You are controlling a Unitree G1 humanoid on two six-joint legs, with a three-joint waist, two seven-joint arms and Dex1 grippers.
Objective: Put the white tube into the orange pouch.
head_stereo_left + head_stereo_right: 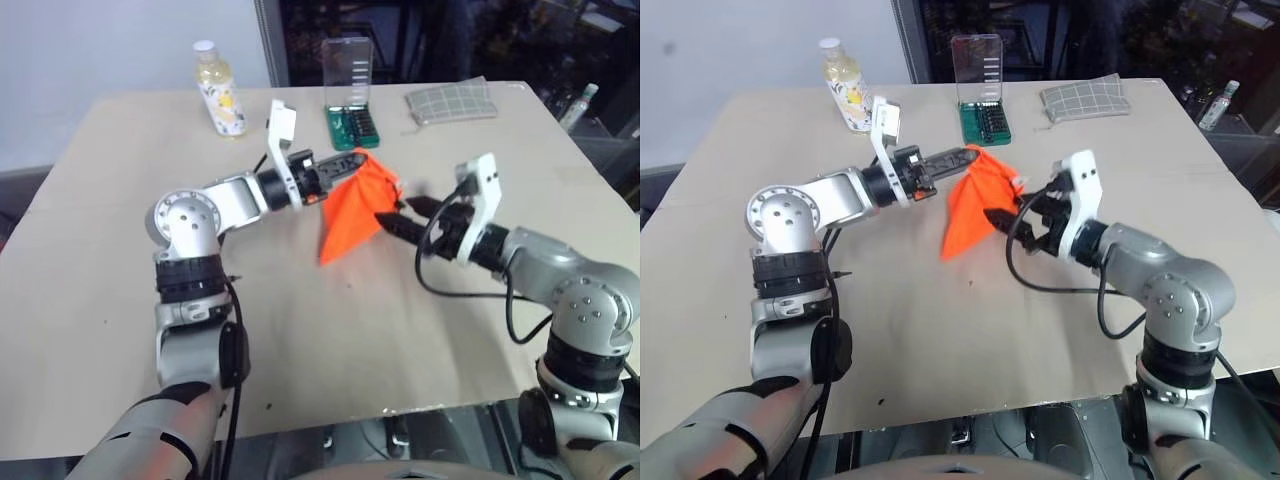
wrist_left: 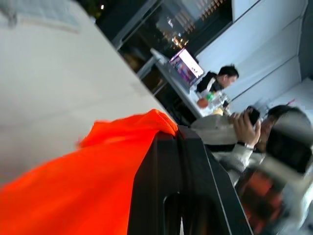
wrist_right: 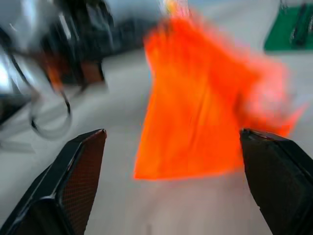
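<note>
Orange pouch held up over the table by the left gripper, right gripper spread around its side.

The left gripper [image 1: 345,168] has its black fingers pressed together on the top edge of the bright orange soft fabric pouch [image 1: 352,208], which hangs from it with its lower corner near the beige tabletop [image 1: 300,340]. The right gripper [image 1: 408,216] stands with fingers spread wide around the pouch's hanging side, not yet closed on it. Beyond the left gripper stand a yellowish bottle with white cap [image 1: 219,90] and a green screwdriver-bit case with clear lid [image 1: 350,96]; a grey checked cloth pouch [image 1: 450,102] lies far beyond the right gripper. The white tube's place cannot be told.
</note>
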